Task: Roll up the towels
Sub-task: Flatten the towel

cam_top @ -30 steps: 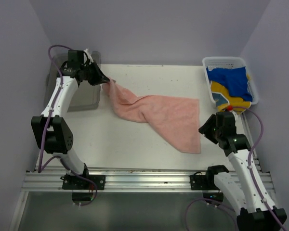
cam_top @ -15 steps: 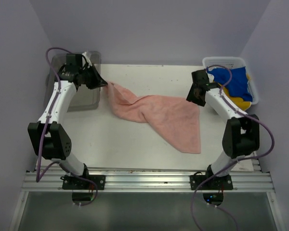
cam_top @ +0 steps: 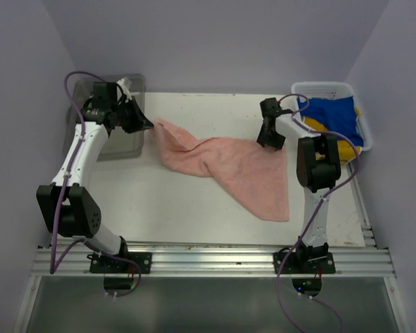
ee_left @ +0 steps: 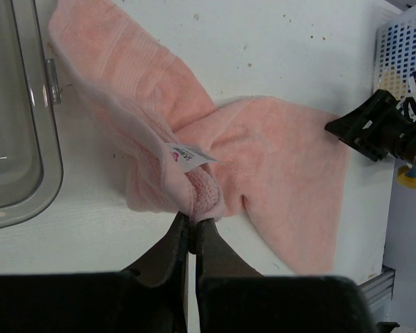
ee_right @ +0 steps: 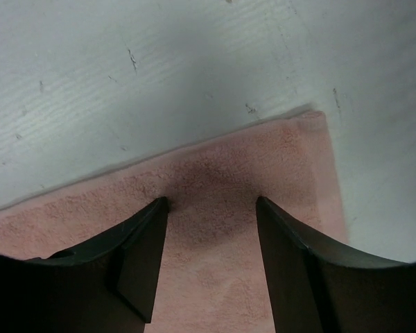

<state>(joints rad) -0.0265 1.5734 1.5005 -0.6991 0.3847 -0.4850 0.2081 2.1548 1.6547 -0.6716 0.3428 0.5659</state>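
A salmon pink towel (cam_top: pixel 229 166) lies twisted across the white table, flat on its right half and bunched toward the left. My left gripper (cam_top: pixel 151 125) is shut on its far left corner, and the left wrist view shows that corner pinched between the jaws (ee_left: pixel 192 220) beside a white label. My right gripper (cam_top: pixel 269 142) stands open over the towel's far right corner (ee_right: pixel 215 263), both fingertips (ee_right: pixel 159 205) resting on the cloth with nothing between them. A royal blue towel (cam_top: pixel 333 114) and a yellow towel (cam_top: pixel 343 148) lie in the basket.
The white mesh basket (cam_top: pixel 322 87) sits at the far right corner of the table. A grey translucent tray (cam_top: pixel 121 142) lies at the far left, just behind my left gripper. Purple walls close in the table on three sides.
My right arm has swung from the near right side out to the towel's far right corner and come down onto it. My left gripper has drawn its corner slightly toward the near side.
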